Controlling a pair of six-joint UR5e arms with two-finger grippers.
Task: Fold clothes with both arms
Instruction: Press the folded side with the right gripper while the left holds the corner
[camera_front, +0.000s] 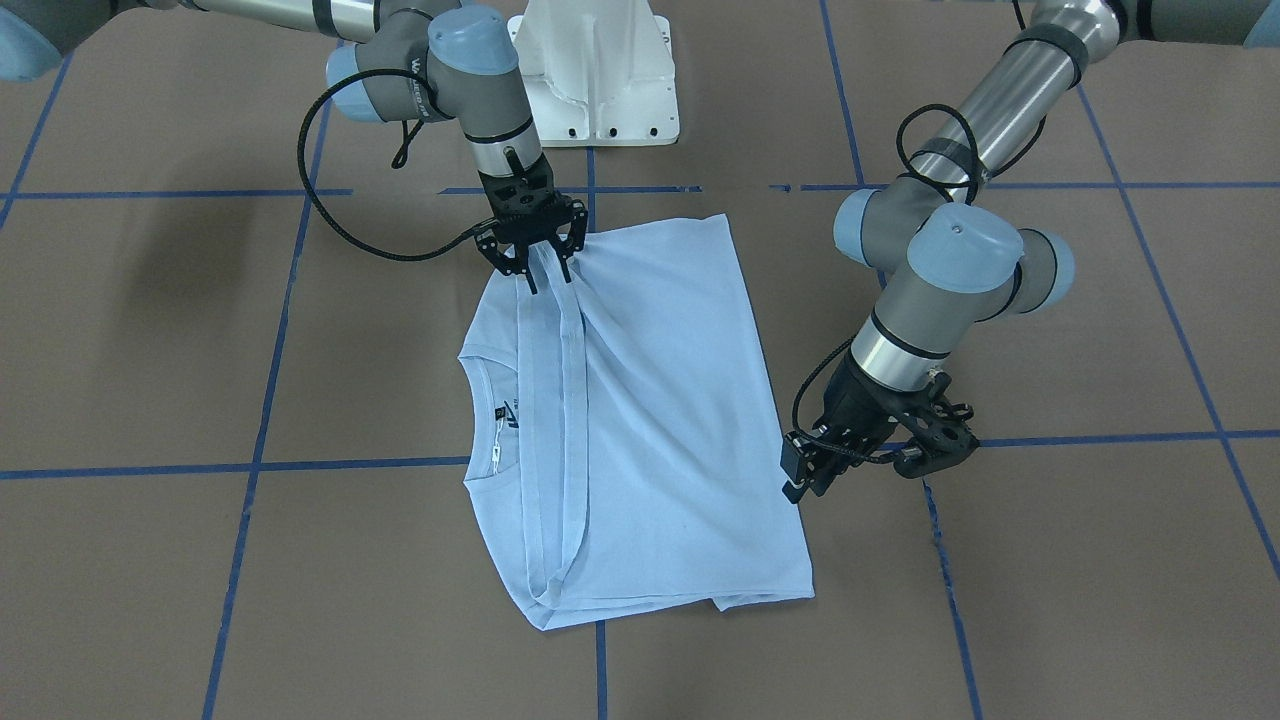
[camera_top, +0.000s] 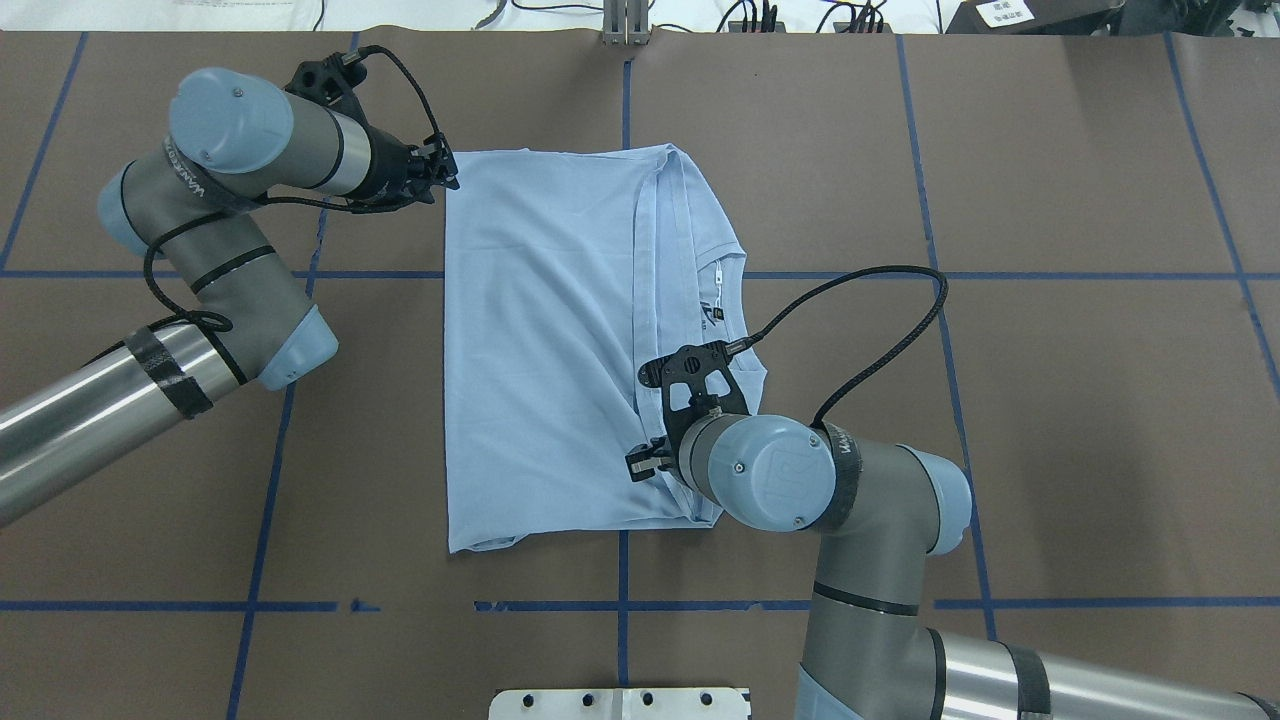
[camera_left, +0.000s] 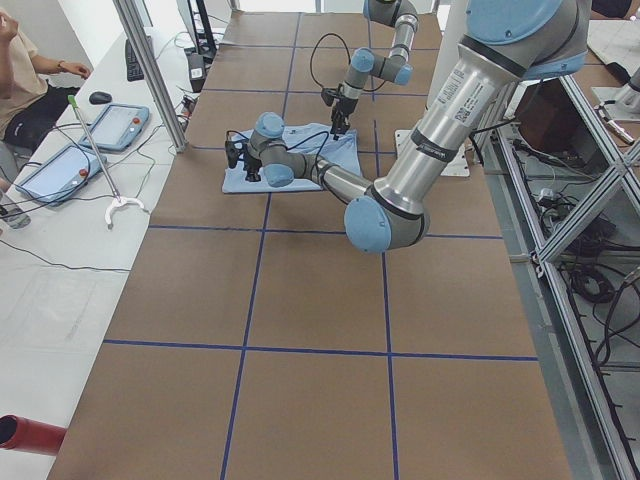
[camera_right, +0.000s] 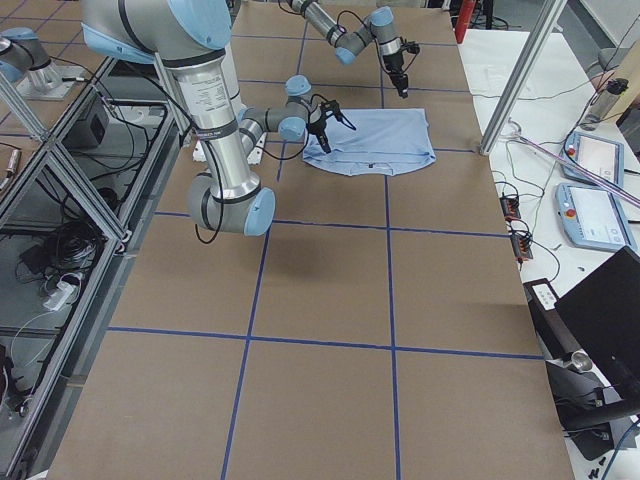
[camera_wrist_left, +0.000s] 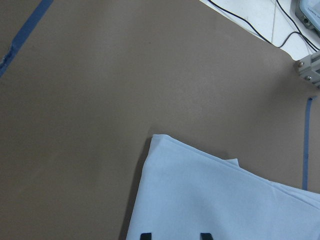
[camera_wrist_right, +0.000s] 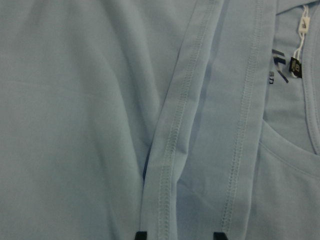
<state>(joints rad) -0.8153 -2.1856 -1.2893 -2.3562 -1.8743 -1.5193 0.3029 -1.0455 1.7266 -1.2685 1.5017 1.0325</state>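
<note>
The light blue T-shirt (camera_top: 540, 380) lay folded and flat in the middle of the brown table (camera_top: 1000, 400), with its collar (camera_top: 738, 285) on the right side. The right gripper (camera_front: 548, 280) stood over the hem strips at the edge near the robot. Its fingers were partly open, one strip between them, not closed. The left gripper (camera_top: 447, 175) hovered at the far left corner. We saw its fingers somewhat apart, holding nothing.

Brown table (camera_top: 1050, 400) gridded with blue tape lines (camera_top: 1100, 604); a folded light blue T-shirt (camera_top: 540, 350) lies on it.
</note>
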